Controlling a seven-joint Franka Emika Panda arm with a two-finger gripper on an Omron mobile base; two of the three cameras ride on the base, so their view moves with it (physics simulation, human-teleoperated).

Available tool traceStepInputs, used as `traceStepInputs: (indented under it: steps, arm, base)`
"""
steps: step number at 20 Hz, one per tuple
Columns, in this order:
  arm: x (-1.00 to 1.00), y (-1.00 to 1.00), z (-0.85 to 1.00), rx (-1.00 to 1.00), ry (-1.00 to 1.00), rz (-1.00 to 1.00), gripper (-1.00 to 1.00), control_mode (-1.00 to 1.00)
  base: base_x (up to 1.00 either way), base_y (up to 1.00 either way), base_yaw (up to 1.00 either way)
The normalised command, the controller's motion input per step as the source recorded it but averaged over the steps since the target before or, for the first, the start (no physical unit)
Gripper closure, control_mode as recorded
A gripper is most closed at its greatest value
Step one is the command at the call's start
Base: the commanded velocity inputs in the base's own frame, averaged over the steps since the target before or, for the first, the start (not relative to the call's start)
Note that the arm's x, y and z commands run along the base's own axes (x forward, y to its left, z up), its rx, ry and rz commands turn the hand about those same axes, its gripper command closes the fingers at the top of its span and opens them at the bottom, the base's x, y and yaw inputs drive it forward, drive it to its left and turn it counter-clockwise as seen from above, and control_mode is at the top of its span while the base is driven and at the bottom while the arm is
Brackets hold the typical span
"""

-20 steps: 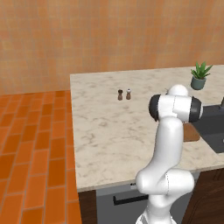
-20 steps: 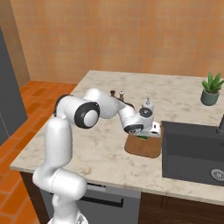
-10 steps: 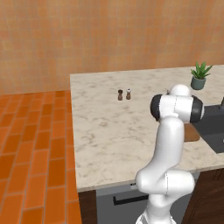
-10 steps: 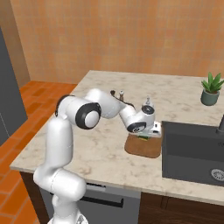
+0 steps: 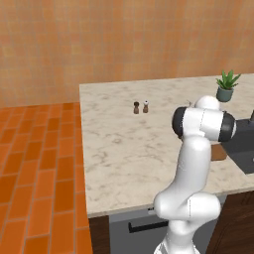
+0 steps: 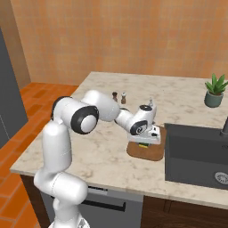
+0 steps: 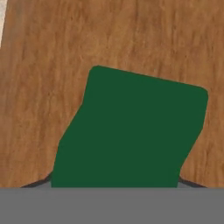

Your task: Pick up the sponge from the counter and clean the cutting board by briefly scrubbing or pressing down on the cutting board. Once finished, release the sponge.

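The green-topped sponge (image 7: 131,131) lies pressed flat on the brown wooden cutting board (image 7: 131,35) in the hand view, with my gripper (image 7: 116,183) shut on it and dark fingertips (image 7: 193,183) peeking out at its lower corners. In the right base view the gripper (image 6: 144,143) points down at the cutting board (image 6: 149,154), and the sponge (image 6: 143,145) shows as a yellow-green sliver under the hand. The board lies on the beige counter (image 6: 102,147) just left of the sink. In the left base view my own arm hides all but an edge of the cutting board (image 5: 219,153).
A dark sink basin (image 6: 196,156) borders the board on its right. Two small shakers (image 6: 119,96) stand behind the arm. A potted plant (image 6: 214,91) sits at the counter's far right corner. Orange tiled floor (image 5: 34,163) lies beyond the counter's left edge.
The hand, still shut on the sponge, has slid a little to the left across the board in the right base view. Nothing else has moved.
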Motion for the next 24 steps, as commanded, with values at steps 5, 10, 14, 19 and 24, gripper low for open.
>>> traceStepInputs:
  steps: [5,10,14,19,24]
  arm:
    - [-1.0,0.11,-0.4,0.01,0.17,0.02,1.0,-1.0]
    - [-1.0,0.25,-0.12,0.0,0.22,0.04,1.0,-1.0]
    - [-0.8,0.47,0.8,-0.07,-0.31,0.12,1.0,-1.0]
    - [-0.28,0.72,0.95,-0.09,-0.17,0.13,1.0,-1.0]
    - [0.03,0.96,0.37,-0.03,0.06,0.07,1.0,-1.0]
  base:
    - [0.0,0.0,0.0]
    - [0.0,0.0,0.0]
    - [0.0,0.0,0.0]
    - [0.0,0.0,0.0]
    - [0.0,0.0,0.0]
